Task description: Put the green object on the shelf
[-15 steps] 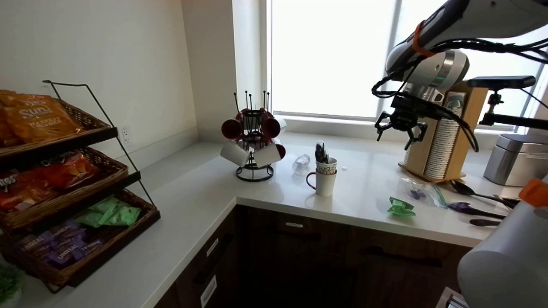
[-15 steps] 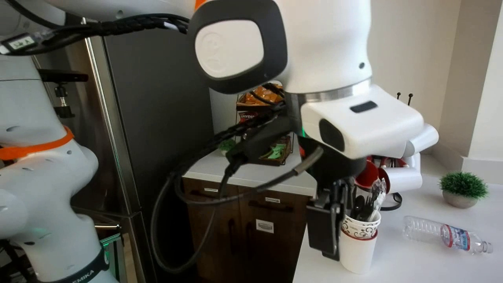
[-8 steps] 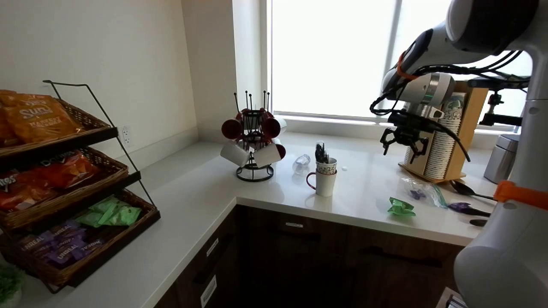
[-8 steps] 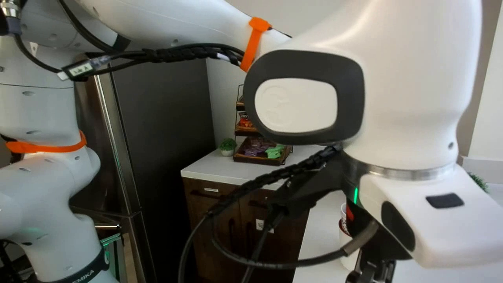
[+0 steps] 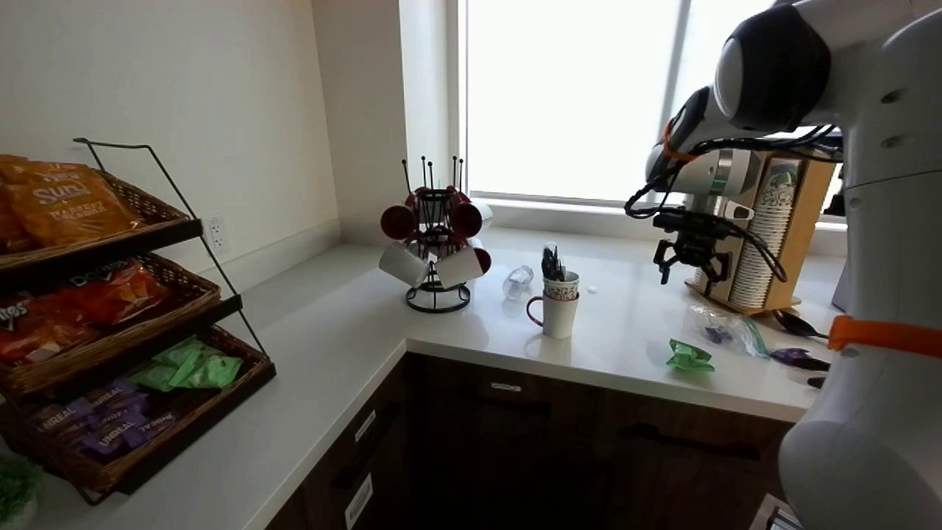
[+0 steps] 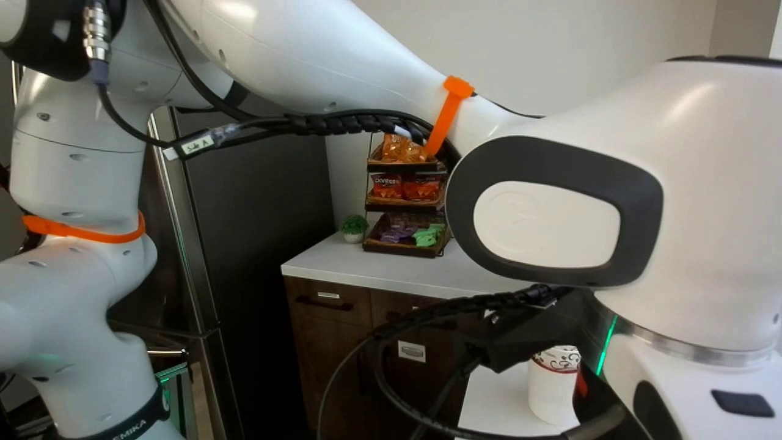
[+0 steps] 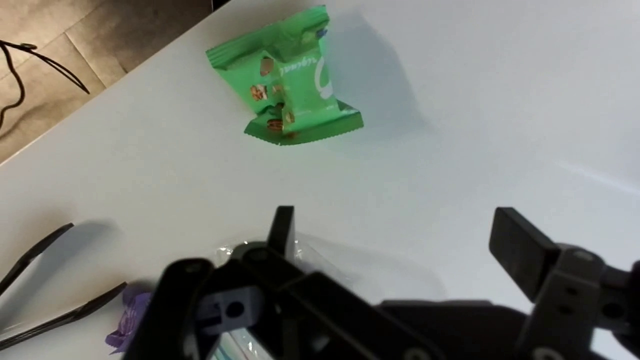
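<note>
The green object [image 5: 689, 356] is a small crumpled green packet lying on the white counter near its front edge. It also shows in the wrist view [image 7: 300, 85], at the top and ahead of the fingers. My gripper [image 5: 691, 277] is open and empty, above and apart from the packet; its two spread fingers show in the wrist view [image 7: 392, 222]. The shelf [image 5: 202, 423] is a three-tier black wire rack with slanted wicker trays at the far left, holding snack bags. It also shows in an exterior view [image 6: 403, 249], partly behind the arm, where fingers and packet are out of view.
A mug holding a cup of cutlery [image 5: 561, 316] stands left of the packet, with a mug tree [image 5: 436, 302] beyond. A clear plastic bag [image 5: 739, 333], black utensils [image 5: 798, 324] and a wooden cup holder [image 5: 802, 221] are to the right. A purple wrapper [image 7: 129, 320] lies nearby.
My gripper has moved down toward the counter, still open. In an exterior view the arm has swung right and down, taking the fingers out of the picture. The packet has not moved.
</note>
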Robot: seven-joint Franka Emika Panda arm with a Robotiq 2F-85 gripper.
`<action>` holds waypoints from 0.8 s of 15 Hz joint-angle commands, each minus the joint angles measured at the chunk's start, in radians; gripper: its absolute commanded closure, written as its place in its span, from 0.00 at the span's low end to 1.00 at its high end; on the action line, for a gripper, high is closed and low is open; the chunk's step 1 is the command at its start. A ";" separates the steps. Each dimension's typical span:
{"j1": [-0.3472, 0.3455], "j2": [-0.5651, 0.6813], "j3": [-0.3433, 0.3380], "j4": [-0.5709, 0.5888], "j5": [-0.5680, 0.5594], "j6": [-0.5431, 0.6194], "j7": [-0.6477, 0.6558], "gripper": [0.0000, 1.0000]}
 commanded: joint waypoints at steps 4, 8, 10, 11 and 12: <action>-0.024 0.057 0.014 0.055 0.016 -0.048 0.025 0.00; -0.035 0.160 0.009 0.118 -0.005 -0.149 0.095 0.00; -0.045 0.202 0.007 0.154 -0.010 -0.196 0.114 0.00; -0.052 0.223 0.009 0.173 -0.010 -0.216 0.117 0.00; -0.056 0.242 0.011 0.190 -0.012 -0.231 0.119 0.00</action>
